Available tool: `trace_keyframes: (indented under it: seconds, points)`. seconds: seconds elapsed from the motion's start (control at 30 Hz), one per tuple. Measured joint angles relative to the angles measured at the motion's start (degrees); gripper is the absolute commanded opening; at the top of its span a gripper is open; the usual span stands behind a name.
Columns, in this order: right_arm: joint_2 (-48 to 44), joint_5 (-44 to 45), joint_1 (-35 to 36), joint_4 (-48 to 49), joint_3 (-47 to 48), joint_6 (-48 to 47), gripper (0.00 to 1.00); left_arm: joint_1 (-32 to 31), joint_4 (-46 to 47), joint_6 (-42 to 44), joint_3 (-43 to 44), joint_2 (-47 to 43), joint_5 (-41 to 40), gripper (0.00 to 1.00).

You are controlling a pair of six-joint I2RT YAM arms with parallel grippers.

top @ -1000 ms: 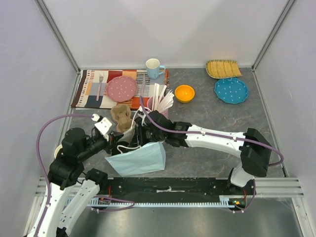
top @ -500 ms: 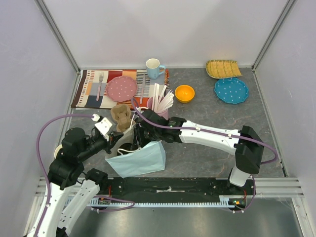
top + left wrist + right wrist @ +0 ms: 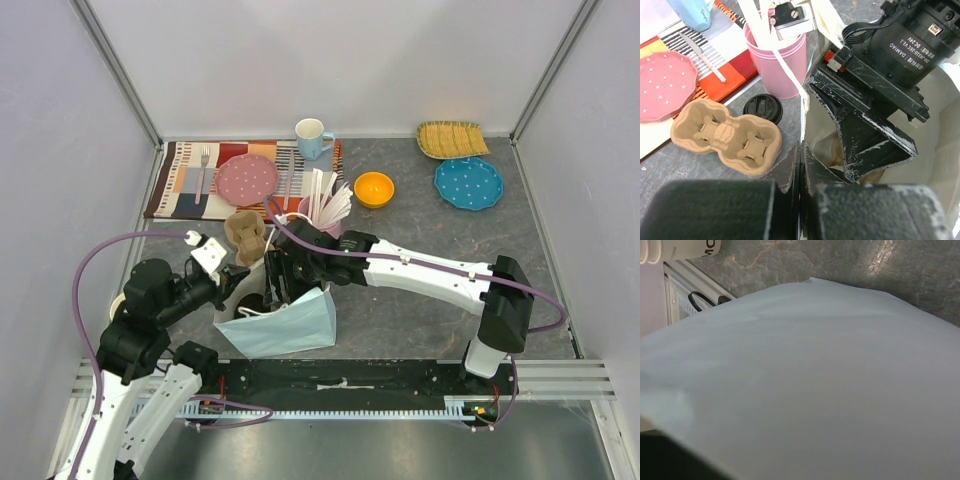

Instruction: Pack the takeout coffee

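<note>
1. A grey marbled tabletop (image 3: 420, 225) sits inside plain white walls (image 3: 330, 60).
2. The left gripper (image 3: 801, 167) is pinched tight on the rim of the pale-blue paper bag (image 3: 290, 325).
3. The right gripper (image 3: 860, 160) reaches down inside the bag, just right of the left jaws. It stands mostly open.
4. A beige rounded form beside the right fingers is probably the off-white paper takeout coffee cup (image 3: 837, 150), low in the bag.
5. Ahead-left of the left jaws, a brown pulp cup carrier (image 3: 725, 135), a round black plastic lid (image 3: 763, 106) and a pink cup of wooden sticks (image 3: 777, 60) crowd close.
6. The widest bare surface lies right of the right jaws.
</note>
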Motion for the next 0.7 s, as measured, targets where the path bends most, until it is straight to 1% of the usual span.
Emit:
trace_keyframes:
  seconds: [0.03, 0.07, 0.43, 0.7]
  points:
    - [0.0, 0.15, 0.07, -0.74, 0.57, -0.02, 0.95, 0.0, 0.0, 0.0, 0.0, -0.02, 0.02, 0.02]
    - [0.0, 0.42, 0.11, -1.38, 1.09, -0.04, 0.98, 0.0, 0.07, 0.02, 0.0, -0.04, 0.02, 0.02]
    - [-0.02, 2.1, 2.25, -4.02, 7.21, -1.42, 0.98, 0.0, 0.11, 0.76, 0.0, -0.04, 0.07, 0.02]
    - [-1.46, 5.29, 3.96, -3.96, 8.66, -5.31, 0.98, 0.0, 0.07, 1.07, 0.0, -0.04, 0.07, 0.02]
